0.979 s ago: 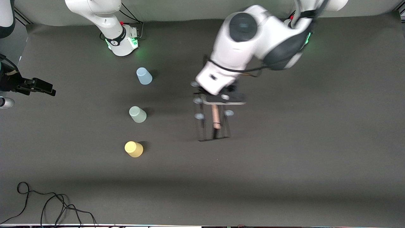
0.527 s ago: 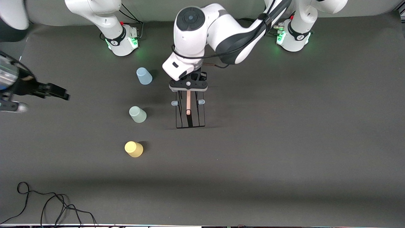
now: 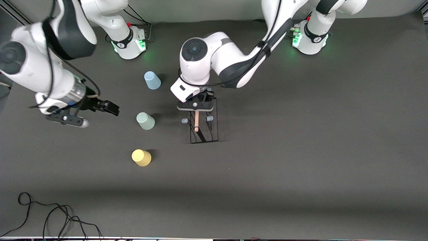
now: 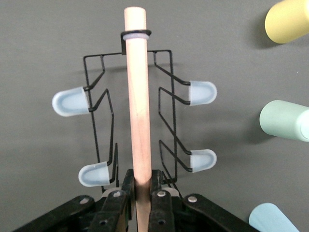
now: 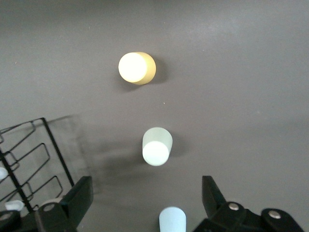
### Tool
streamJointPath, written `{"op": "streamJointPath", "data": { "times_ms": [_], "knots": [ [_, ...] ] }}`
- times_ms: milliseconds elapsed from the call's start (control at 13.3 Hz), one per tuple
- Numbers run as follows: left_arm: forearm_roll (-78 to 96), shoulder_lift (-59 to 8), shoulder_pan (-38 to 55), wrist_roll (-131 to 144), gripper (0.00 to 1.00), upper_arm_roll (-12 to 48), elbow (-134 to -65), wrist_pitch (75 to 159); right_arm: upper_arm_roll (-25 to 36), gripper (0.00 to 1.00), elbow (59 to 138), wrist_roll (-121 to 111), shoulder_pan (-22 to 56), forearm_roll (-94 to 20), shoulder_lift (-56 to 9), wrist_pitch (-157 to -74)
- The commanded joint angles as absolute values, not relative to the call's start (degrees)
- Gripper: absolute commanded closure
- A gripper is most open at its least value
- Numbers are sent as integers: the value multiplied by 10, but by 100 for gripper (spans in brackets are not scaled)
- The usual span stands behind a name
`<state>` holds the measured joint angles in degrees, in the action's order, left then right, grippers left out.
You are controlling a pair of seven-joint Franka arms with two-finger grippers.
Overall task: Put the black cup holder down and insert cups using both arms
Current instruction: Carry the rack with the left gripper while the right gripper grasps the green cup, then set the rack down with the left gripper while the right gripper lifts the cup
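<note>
The black cup holder [image 3: 204, 132] hangs from my left gripper [image 3: 195, 107], which is shut on its wooden rod handle [image 4: 137, 106]. The base is low at the mat; I cannot tell whether it touches. Several pale-tipped pegs [image 4: 70, 101] stick out sideways. The light blue cup [image 3: 152, 80], pale green cup [image 3: 145, 121] and yellow cup [image 3: 141, 157] stand in a row beside the holder, toward the right arm's end. My right gripper [image 3: 108, 107] is open and empty, still high above the table and short of the green cup. In the right wrist view the gripper [image 5: 145, 203] faces the yellow cup [image 5: 136, 67], green cup [image 5: 156, 146] and blue cup [image 5: 172, 220].
The dark mat [image 3: 301, 150] covers the table. A black cable [image 3: 50, 214] lies at the near corner at the right arm's end. The arm bases [image 3: 130, 43] [image 3: 309, 38] stand along the table's edge farthest from the front camera.
My left arm carried the holder toward the cups and brought it lower. My right arm swung in from the table's end toward the green cup.
</note>
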<state>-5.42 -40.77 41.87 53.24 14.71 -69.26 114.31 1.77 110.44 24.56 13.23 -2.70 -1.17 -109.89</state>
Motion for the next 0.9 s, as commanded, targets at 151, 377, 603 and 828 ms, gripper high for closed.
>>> {"op": "streamJointPath", "data": {
  "times_ms": [151,377,603,828],
  "knots": [
    [-63,-424,432,544,100,141,-703,1206,21,0,1227,258,136,-29,-8,-1250],
    [-62,-430,432,546,100,140,-704,1207,22,0,1281,258,159,-30,-42,-1340],
    [-61,-434,427,546,12,140,-703,1207,22,0,1281,256,162,-30,-97,-1366],
    [-62,-428,426,545,0,135,-697,1207,22,0,1288,254,170,-32,-127,-1377]
  ]
}}
